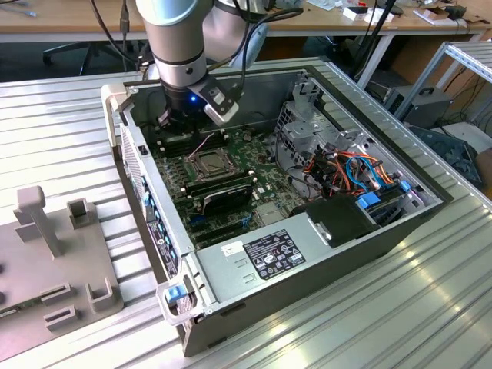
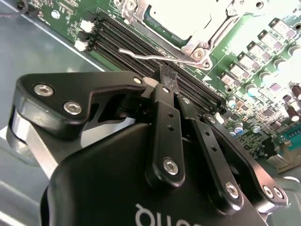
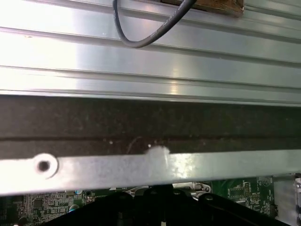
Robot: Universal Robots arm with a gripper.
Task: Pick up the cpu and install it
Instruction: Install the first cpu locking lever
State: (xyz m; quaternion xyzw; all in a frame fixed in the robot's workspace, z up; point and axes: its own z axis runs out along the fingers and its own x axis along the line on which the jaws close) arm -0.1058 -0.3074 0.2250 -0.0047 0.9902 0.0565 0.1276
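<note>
Jaws together, the gripper (image 2: 167, 77) hangs over memory slots (image 2: 141, 47) beside the socket frame (image 2: 188, 23).

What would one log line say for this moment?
gripper: shut, above memory slots | socket frame: on motherboard | cpu: not identifiable

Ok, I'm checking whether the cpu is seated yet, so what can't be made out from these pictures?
Socket, second wrist view: glare whitens its inside, the top edge cuts it; whether the cpu sits there is unclear.
Socket, exterior view: too small to judge.
Motherboard, first wrist view: mostly hidden by the case wall.
Gripper, second wrist view: shut, anything pinched hidden by its tips.
</note>
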